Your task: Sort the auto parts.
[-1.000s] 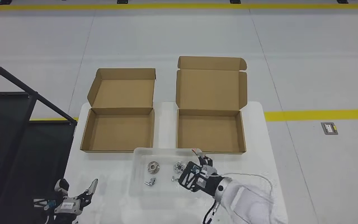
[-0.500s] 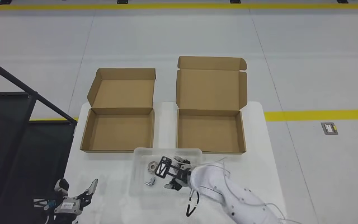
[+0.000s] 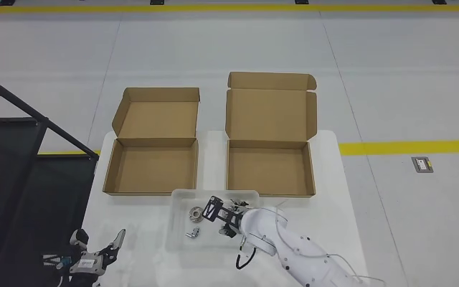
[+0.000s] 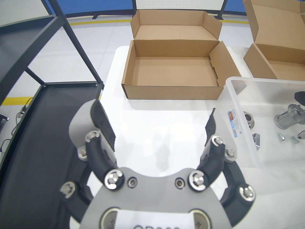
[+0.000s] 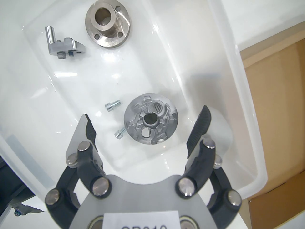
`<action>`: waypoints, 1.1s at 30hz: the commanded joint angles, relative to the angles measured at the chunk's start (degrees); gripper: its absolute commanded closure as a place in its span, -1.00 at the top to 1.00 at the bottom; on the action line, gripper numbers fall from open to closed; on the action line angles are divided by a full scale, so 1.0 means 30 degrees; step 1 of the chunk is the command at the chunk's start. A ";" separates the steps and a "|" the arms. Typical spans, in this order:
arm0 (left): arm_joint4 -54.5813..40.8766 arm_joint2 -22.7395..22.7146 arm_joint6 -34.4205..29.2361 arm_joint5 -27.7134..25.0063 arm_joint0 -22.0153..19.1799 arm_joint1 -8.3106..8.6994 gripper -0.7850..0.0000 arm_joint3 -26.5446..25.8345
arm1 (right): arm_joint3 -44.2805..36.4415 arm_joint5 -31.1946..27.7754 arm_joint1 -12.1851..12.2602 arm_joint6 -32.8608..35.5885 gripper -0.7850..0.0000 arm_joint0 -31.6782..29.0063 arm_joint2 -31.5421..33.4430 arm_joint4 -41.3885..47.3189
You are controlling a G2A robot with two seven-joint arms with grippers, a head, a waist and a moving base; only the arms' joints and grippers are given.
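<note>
One slotted hub (image 5: 150, 119) lies in the clear bin (image 5: 238, 77), between my right gripper's (image 5: 146, 117) wide-spread, empty jaws.

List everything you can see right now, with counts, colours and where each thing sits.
Cardboard boxes: 2, brown, lids open, empty, side by side at the table's far edge.
Bin: 1, clear plastic, on the table in front of the boxes.
Flanged hub: 1, bronze-grey, in the bin.
Slotted disc: 1, grey, in the bin.
Bracket with pin: 1, silver, in the bin beside the hub.
Bolts: 2, silver, in the bin next to the disc.
Table: 1, white, under boxes and bin.
Rack: 1, black, beside the table's left side.
Left pincer: 1, black pads, open, above the table's near left corner.
Right pincer: 1, black pads, open, over the bin at the disc.
</note>
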 commanded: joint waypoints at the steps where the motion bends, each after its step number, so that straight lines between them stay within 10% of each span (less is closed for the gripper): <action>1: 0.0000 0.0000 0.0000 0.0000 0.0000 0.0000 1.00 0.0000 | 0.0196 0.0393 -0.0101 0.0168 -0.05 0.0055 -0.0087 -0.0356; 11: 0.0000 0.0000 0.0000 0.0000 0.0000 0.0000 1.00 0.0000 | 0.0220 0.0410 -0.0370 0.0164 -1.00 0.0000 0.0106 -0.0849; 26: 0.0000 0.0000 0.0000 0.0000 0.0000 0.0000 1.00 0.0000 | -0.8765 -0.4309 0.1192 -0.0611 -1.00 -0.2300 0.5574 -0.0716; 33: 0.0000 0.0000 0.0000 0.0000 0.0000 0.0000 1.00 0.0000 | -0.8706 -0.2881 0.1243 -0.1929 -1.00 -0.1552 0.6963 -0.1784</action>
